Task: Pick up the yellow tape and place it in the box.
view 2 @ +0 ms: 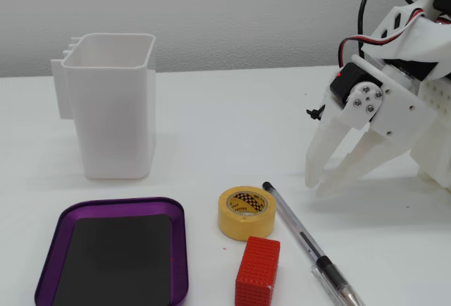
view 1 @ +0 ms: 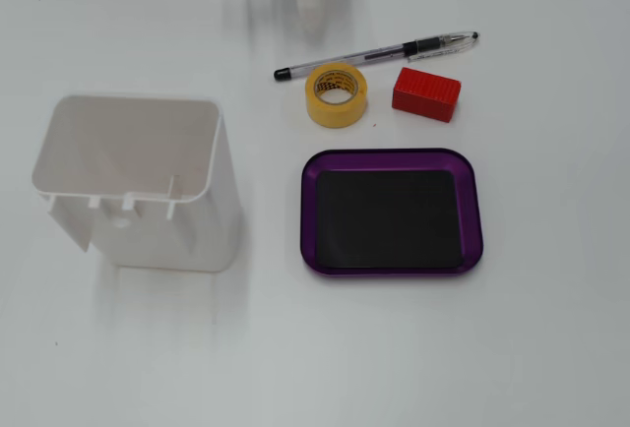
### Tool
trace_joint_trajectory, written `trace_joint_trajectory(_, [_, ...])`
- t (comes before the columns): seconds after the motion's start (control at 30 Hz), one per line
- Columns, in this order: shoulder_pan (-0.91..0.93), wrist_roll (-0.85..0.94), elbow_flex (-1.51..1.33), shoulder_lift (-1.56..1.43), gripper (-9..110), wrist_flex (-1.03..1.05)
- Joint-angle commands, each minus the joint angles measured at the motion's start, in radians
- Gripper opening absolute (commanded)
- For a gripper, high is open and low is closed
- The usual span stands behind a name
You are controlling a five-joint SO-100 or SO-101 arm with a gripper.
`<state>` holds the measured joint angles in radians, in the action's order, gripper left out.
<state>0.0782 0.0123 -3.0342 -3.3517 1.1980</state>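
Note:
The yellow tape (view 1: 335,117) lies flat on the white table, between a pen and the box, with a red block (view 1: 426,93) to its right; it also shows in the other fixed view (view 2: 238,228). The box (view 1: 307,213) is a shallow purple tray with a black floor and nothing in it, just below the tape, and it shows at the lower left of the other fixed view (view 2: 113,205). My white gripper (view 2: 317,189) hangs with its tips close to the table, beyond the pen and apart from the tape. Its fingertips are together and hold nothing. It enters the top edge of a fixed view (view 1: 315,26).
A clear pen (view 1: 379,54) lies at a slant just beyond the tape and also shows in the other fixed view (view 2: 303,239). The red block (view 2: 257,271) stands beside the tape. A tall white plastic container (view 1: 138,181) stands left of the box (view 2: 116,115).

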Motion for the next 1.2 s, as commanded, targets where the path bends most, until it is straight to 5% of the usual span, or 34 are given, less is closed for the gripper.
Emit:
trace_joint_trajectory(0.0, [0.000,0.003,-0.017,-0.063,0,-0.038])
trace_joint_trajectory(0.63, [0.003,0.011,-0.017,-0.061,0,-0.038])
trace_joint_trajectory(0.87, [0.018,0.305,0.000,-0.060,1,-0.054])
trace_joint_trajectory(1.17, [0.115,0.311,0.316,0.193,5,-0.072])
